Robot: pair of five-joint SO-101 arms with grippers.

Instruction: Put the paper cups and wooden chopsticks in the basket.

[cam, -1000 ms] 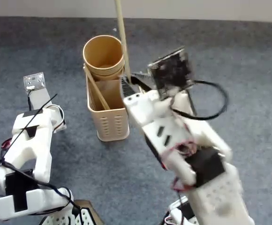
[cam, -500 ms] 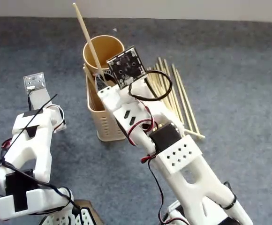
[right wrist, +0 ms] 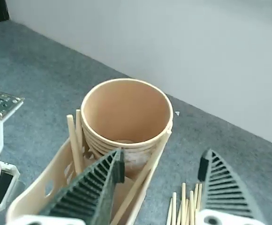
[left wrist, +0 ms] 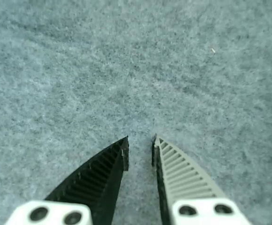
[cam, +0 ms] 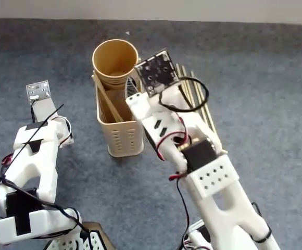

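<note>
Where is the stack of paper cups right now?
In the high view the stack of paper cups stands upright in the far end of the basket, with wooden chopsticks beside it.

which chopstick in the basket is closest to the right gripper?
The chopstick leaning slantwise against the paper cups, just below the open right gripper. The other two stand on the cups' opposite side, against the basket wall.

An office or lab is suggested, perhaps, by the grey-carpeted desk and plain white wall.
</note>
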